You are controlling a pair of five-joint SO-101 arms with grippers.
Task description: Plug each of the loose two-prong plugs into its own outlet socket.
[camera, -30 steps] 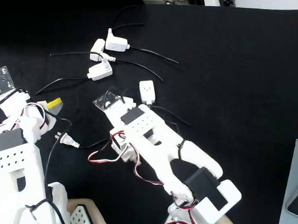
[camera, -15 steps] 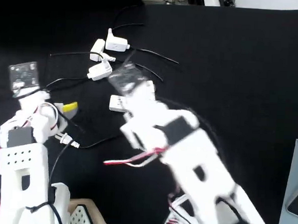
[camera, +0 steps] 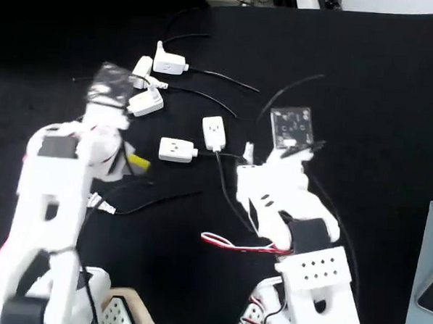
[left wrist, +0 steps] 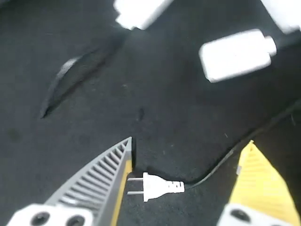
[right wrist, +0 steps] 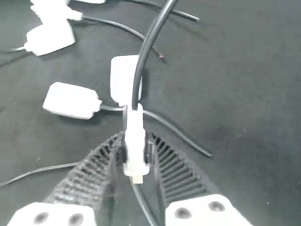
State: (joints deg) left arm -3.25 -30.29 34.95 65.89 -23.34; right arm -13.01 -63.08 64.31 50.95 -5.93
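My right gripper (right wrist: 136, 141) is shut on a white two-prong plug (right wrist: 135, 123), held upright above the black cloth with its black cable arching away. Beyond it lie two white outlet sockets (right wrist: 123, 77) (right wrist: 70, 101). In the high view this gripper (camera: 251, 161) hangs just right of the sockets (camera: 214, 133) (camera: 177, 150). My left gripper (left wrist: 189, 142) is open over a second loose plug (left wrist: 155, 186), which lies flat near the grey finger (left wrist: 110, 172). From above, that plug (camera: 102, 203) rests below the left gripper (camera: 126, 159).
Three more white socket blocks (camera: 169, 61) (camera: 141, 71) (camera: 145, 102) with black cords sit at the back left. A grey-blue container (camera: 432, 275) stands at the right edge. Loose cables cross the cloth between the arms.
The right arm moved up the table and a little to the right, lifting a plug and its cable. The left arm moved to the right toward the sockets. A second socket now shows beside the first.
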